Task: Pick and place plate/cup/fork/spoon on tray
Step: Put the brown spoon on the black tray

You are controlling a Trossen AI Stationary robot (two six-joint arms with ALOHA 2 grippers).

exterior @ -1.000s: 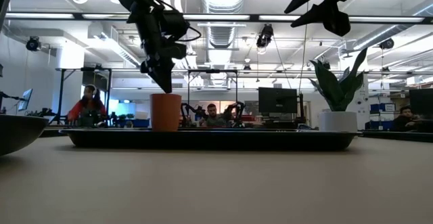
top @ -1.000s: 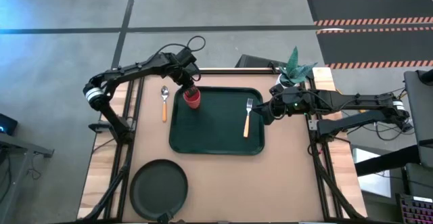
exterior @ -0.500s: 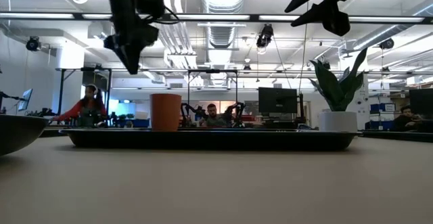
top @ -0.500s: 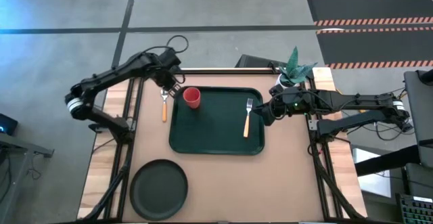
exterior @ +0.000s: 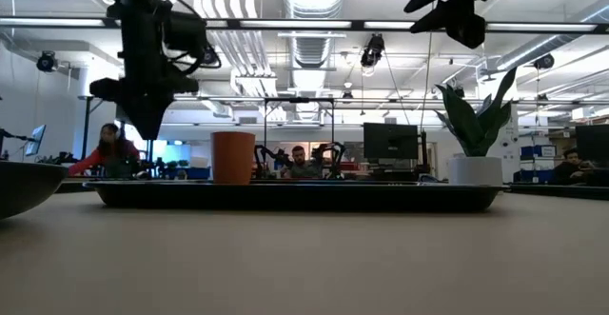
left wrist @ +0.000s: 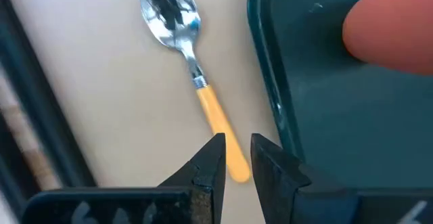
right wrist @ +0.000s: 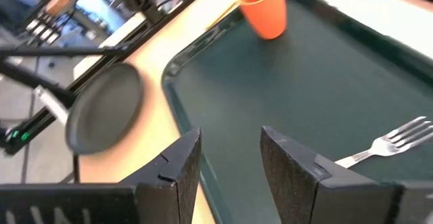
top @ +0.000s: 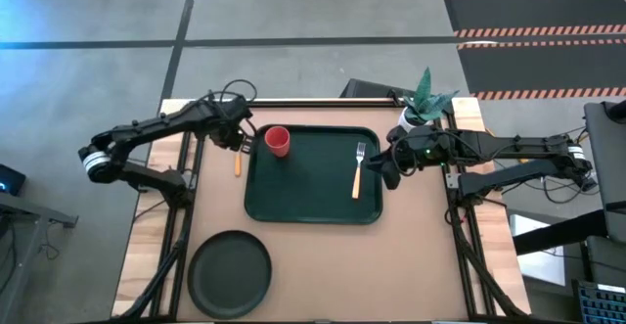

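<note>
My left gripper [left wrist: 235, 158] hangs over the spoon [left wrist: 191, 75], which lies flat on the table [top: 313, 265] just beside the tray [top: 313, 207], outside its left edge. My fingers there stand a narrow gap apart, empty, above the orange handle's end. That arm stretches in from the table's left side, elbow out past the edge. My right gripper [right wrist: 226, 156] hovers at the tray's right rim, fingers spread and holding nothing (the arm reaches in from the right, beside the potted plant [top: 423, 101]). The cup [top: 278, 140] stands upright in the tray's far left corner; the fork [top: 358, 170] lies on the tray's right part. The plate [top: 230, 273] sits on the table's near left corner, close to the tray.
</note>
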